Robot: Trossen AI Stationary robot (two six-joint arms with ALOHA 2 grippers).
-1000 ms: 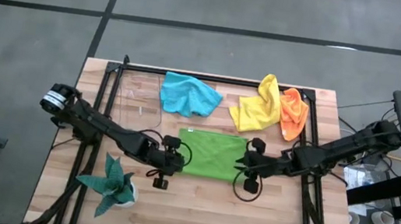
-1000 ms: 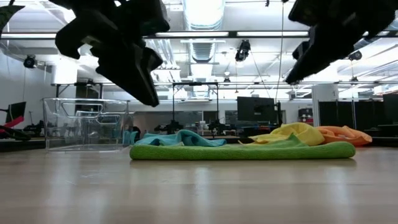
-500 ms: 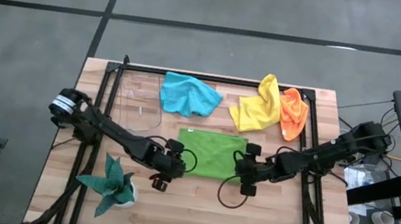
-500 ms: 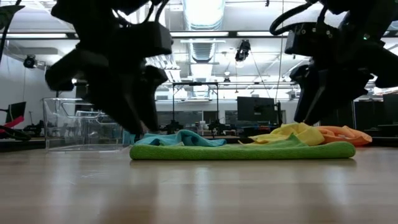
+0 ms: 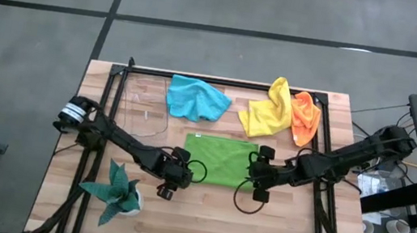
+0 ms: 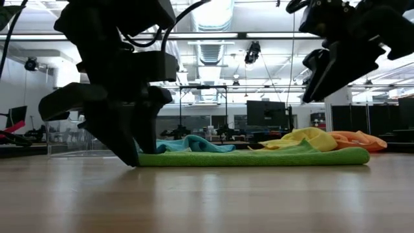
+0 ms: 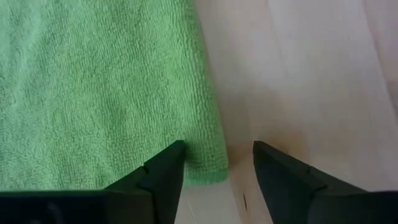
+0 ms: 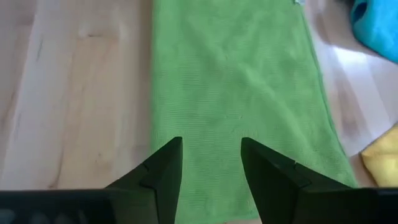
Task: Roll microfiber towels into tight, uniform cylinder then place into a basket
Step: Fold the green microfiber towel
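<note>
A lime green towel (image 5: 219, 160) lies spread flat on the table's middle. My left gripper (image 7: 217, 152) is open and low at the towel's near left corner (image 7: 210, 169), one finger (image 7: 163, 171) over the cloth and the other (image 7: 283, 171) over bare wood. My right gripper (image 8: 211, 149) is open and hangs above the towel's right end (image 6: 336, 155), clear of it. At the table's far side a blue towel (image 5: 197, 99), a yellow towel (image 5: 268, 109) and an orange towel (image 5: 304, 118) lie crumpled. The clear basket (image 5: 142, 109) stands at the far left. My left gripper comes steeply from above at the green towel's near left corner (image 7: 210, 169), with a finger on either side of the towel's near edge. I cannot tell whether its fingertips touch the cloth or the table.
A dark teal plant in a white pot (image 5: 118, 190) stands at the near left, close to my left arm. A black metal frame (image 5: 327, 141) runs along the table's sides and back. Bare wood lies along the near edge in front of the green towel.
My left gripper has come down to the table at the green towel's near left corner and has opened. My right gripper has dipped toward the towel's right end and risen again. The towels have not moved.
</note>
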